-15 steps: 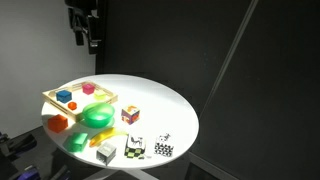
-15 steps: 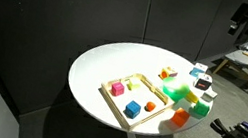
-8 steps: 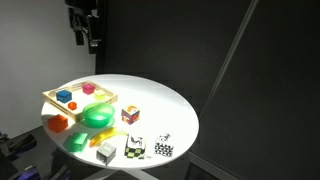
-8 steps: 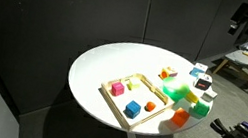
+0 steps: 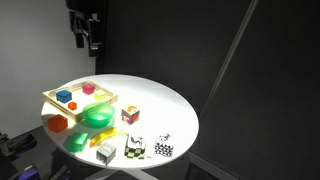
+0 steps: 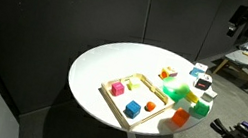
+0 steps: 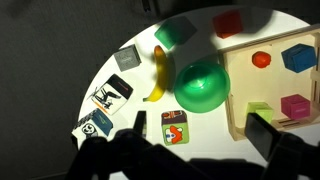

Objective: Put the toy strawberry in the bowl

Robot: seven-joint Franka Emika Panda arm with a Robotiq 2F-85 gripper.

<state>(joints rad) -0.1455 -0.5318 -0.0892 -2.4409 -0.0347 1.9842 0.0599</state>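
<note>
Hanging high over the worktop [image 5: 165, 105], the hand [image 7: 200, 126] is released and holds nothing: in the wrist view its two dark fingers [image 7: 140, 122] come in from the lower edge and stand well apart, with only the scene between them.

The toy strawberry [image 7: 261, 59] lies in the wooden tray [image 7: 235, 125], in the upper right part of the wrist view. It is a small red piece and sits apart from the blue and the pink blocks in the tray. The bowl [image 7: 185, 95] is at the centre of this view, just beside the left edge of the tray, bright green and round. In an exterior view the strawberry [image 6: 150, 106] shows as a red dot in the tray, near the bowl [image 6: 174, 92].

I judge the strawberry to be light and stiff, probably smooth plastic or wood, so it may slip or roll under a hard pinch. The best hold seems to be across its widest middle, coming straight down, with the fingers kept clear of the tray walls.
</note>
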